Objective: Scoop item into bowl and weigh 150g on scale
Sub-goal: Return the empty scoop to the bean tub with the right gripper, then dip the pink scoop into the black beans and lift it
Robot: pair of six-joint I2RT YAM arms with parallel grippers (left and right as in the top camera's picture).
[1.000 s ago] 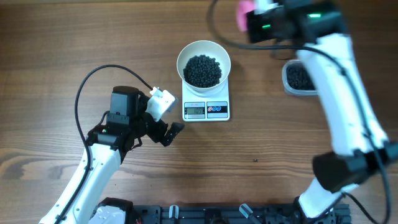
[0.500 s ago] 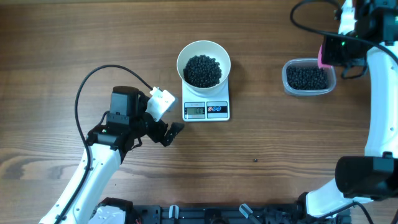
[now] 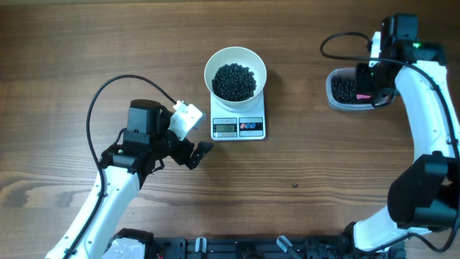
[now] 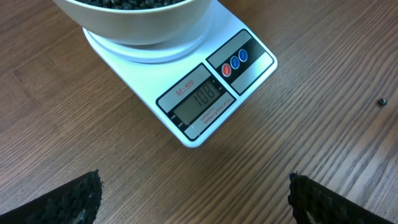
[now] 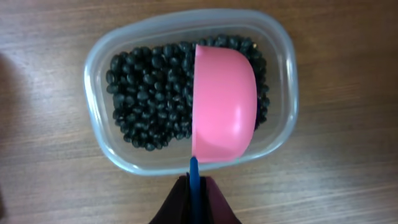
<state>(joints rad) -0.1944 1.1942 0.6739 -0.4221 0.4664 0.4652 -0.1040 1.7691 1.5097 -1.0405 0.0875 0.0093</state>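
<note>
— What's the left side doing?

— My left fingers (image 3: 197, 154) are spread as wide as they go and hold nothing, low over the desk (image 4: 311, 137). Just ahead of them is one scale (image 4: 149, 78). I read "SF-400" above its display, which shows 108. Beside the display are three buttons, one red and two blue. Beyond it, one white bowl (image 3: 213, 65) sits on the scale with a heap of beans (image 3: 233, 80) inside. One stray bean (image 4: 383, 102) lies off to the fingers' right. The arm reaches in from the near edge with the elbow bent and the wrist aimed at the scale.

— And the right?

— My right fingers (image 5: 194, 190) are pinched shut on one pink scoop (image 5: 224, 106), gripping its thin blue stem. The cup is straight ahead of the fingertips, over one clear tub (image 5: 93, 68) holding more beans. That arm stretches far out, wrist facing down.
</note>
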